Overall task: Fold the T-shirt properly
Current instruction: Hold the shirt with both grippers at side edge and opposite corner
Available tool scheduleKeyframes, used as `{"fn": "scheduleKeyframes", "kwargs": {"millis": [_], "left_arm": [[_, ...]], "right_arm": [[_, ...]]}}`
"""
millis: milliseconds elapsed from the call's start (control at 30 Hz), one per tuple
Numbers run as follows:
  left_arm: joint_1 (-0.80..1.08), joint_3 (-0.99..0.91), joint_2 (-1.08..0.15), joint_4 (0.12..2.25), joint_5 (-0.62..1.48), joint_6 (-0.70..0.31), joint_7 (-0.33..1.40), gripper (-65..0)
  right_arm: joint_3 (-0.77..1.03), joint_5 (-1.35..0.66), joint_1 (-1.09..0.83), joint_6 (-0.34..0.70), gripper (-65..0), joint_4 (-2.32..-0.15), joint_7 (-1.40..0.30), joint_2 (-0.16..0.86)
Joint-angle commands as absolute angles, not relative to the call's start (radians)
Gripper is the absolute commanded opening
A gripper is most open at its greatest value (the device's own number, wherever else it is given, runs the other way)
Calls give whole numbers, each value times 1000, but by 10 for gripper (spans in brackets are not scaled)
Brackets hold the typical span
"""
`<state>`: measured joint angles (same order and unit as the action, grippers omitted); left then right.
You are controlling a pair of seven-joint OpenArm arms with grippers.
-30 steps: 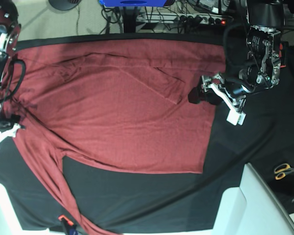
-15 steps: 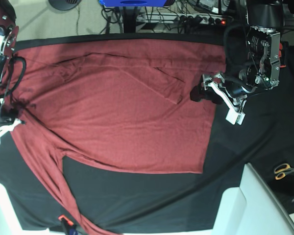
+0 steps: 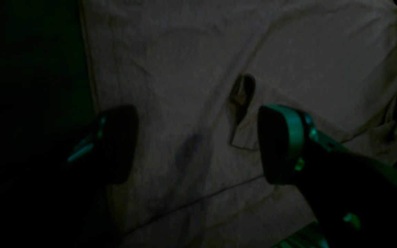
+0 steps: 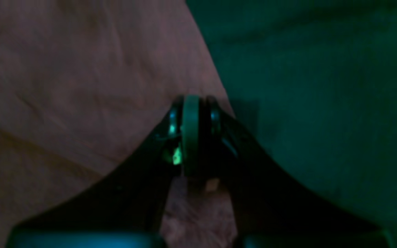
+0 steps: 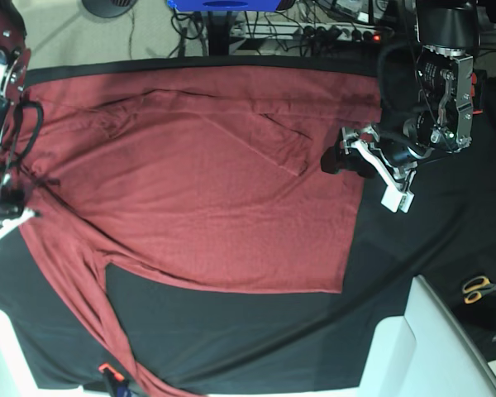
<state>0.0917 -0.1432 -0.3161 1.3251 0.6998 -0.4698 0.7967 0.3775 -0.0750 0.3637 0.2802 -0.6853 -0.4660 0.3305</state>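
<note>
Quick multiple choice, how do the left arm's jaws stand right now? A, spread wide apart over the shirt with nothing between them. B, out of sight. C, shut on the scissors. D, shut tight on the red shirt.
A: in the left wrist view the left gripper has its jaws set far apart above the T-shirt, with only flat cloth showing in the gap.

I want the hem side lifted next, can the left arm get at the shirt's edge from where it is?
Probably yes. The left end effector hangs open right at the T-shirt edge, one finger over the black tablecloth, the other over red cloth. Nothing lies between.
</note>
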Motion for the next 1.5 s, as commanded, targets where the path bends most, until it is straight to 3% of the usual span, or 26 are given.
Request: {"fn": "scheduleKeyframes", "kwargs": {"millis": [0, 433, 567, 633, 800, 1300, 1367, 1467], "left_arm": [[79, -150, -328, 1342, 714, -476, 780, -133], [79, -150, -328, 1342, 714, -476, 780, -133], [77, -150, -328, 1342, 714, -476, 780, -133], [77, -150, -328, 1342, 714, -476, 780, -133], [77, -150, -328, 1342, 714, -476, 780, -133], [79, -150, -328, 1342, 714, -476, 780, -133], [79, -150, -328, 1342, 714, -476, 780, -133], [79, -150, -328, 1340, 714, -476, 780, -133]], "right_arm": [[377, -81, 400, 282, -617, -705, -449, 352], [384, -81, 420, 282, -591, -705, -453, 354], [386, -82, 414, 282, -378, -702, -453, 354], [387, -84, 404, 282, -321, -700, -453, 352], [387, -84, 404, 282, -353, -697, -453, 351], [387, -85, 429, 282, -354, -561, -398, 354], [387, -85, 429, 282, -407, -567, -398, 366], [387, -85, 429, 282, -561, -568, -398, 372]]}}
